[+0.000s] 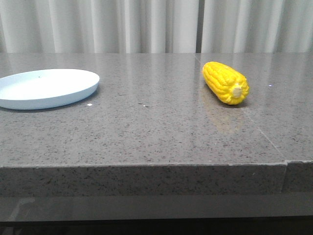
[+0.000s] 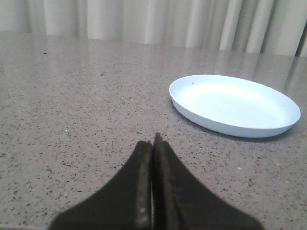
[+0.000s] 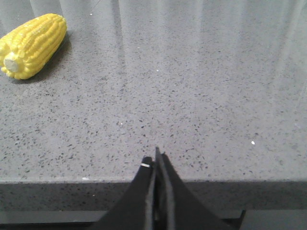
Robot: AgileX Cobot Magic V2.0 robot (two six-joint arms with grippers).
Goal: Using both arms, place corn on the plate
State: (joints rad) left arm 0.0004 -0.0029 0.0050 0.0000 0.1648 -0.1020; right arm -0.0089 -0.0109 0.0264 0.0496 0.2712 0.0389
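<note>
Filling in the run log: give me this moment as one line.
corn: on table, right | plate: left, empty | left gripper: shut, empty | right gripper: shut, empty

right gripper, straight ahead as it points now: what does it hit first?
Likely nothing: the right gripper, shut, points over bare table. The corn lies well off that line, though depth is unclear.

A grey speckled stone tabletop (image 1: 146, 132) fills most of the frame, polished enough to give soft reflections. A thin seam (image 1: 266, 137) crosses its right part. Across the top of the frame hangs a pale pleated curtain (image 1: 122, 24), with one dark gap (image 1: 199, 27) right of centre.
</note>
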